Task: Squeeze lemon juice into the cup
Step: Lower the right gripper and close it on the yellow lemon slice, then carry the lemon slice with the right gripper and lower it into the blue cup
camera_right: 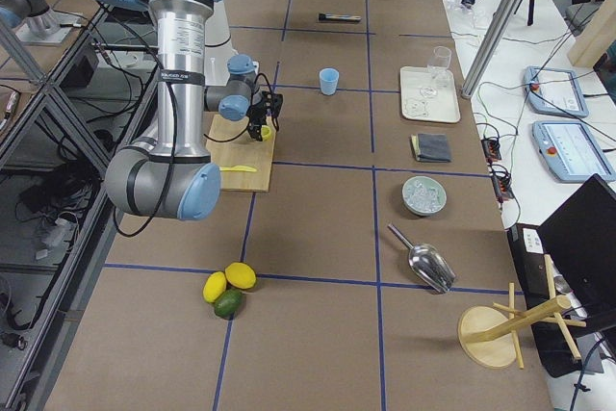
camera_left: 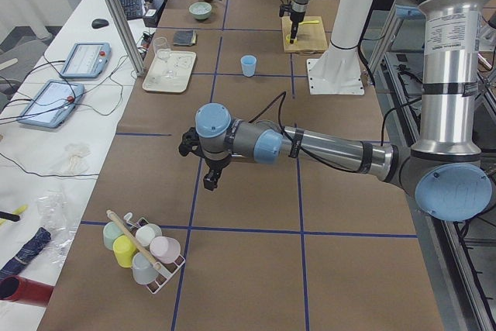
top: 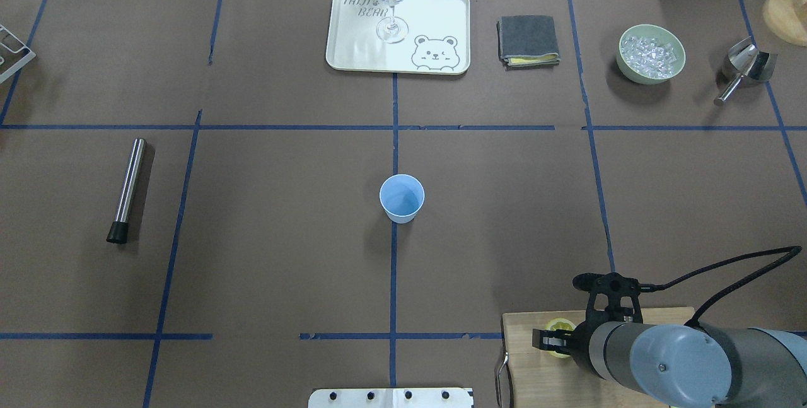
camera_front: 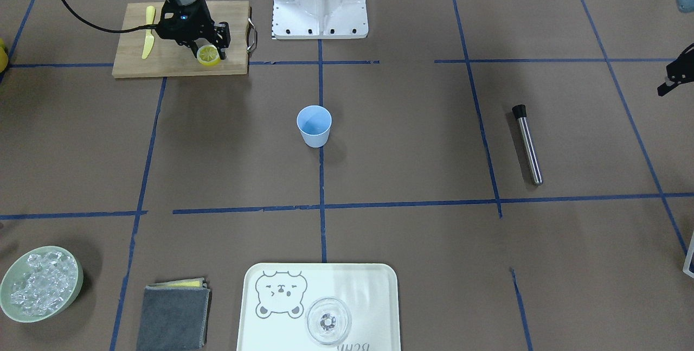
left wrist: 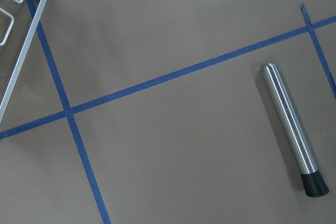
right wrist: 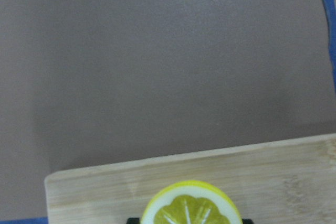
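Note:
The lemon (camera_front: 207,57) is a round slice with yellow rind. It lies flat at the front of the wooden cutting board (camera_front: 135,63). My right gripper (camera_front: 209,51) is closing on it, one finger on each side. The right wrist view shows its cut face (right wrist: 191,208) low in the middle, over the board. The light-blue cup (camera_front: 314,124) stands upright at the table's centre (top: 401,197), well away from the board. My left gripper (camera_front: 672,77) is over bare table near the metal rod. I cannot tell if it is open.
A yellow plastic knife (camera_front: 148,36) lies on the board. A steel rod with a black tip (top: 128,187) lies on my left. At the far side are a tray (camera_front: 255,307) with a clear glass (camera_front: 328,321), a grey cloth (camera_front: 173,316) and a green bowl of ice (camera_front: 40,283).

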`<state>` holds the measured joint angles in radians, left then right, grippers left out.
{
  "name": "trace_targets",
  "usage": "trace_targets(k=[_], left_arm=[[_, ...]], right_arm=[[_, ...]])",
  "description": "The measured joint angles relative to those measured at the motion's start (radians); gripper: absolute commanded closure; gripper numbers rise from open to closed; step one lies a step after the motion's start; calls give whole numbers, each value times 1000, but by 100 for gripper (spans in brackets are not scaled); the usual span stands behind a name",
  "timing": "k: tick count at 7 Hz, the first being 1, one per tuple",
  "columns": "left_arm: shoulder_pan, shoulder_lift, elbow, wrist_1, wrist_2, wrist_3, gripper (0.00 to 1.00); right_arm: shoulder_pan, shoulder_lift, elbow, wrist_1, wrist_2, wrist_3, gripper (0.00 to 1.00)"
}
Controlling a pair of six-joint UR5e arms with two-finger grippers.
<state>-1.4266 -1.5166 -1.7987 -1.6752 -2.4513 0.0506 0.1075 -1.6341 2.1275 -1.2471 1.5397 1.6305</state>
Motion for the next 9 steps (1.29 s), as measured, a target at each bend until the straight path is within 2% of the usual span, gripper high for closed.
trace_targets(k=[9], left_arm=[[-3, 5, -6, 1, -1, 0, 0]], right_arm=[[91, -1, 75, -2, 1, -1, 45]])
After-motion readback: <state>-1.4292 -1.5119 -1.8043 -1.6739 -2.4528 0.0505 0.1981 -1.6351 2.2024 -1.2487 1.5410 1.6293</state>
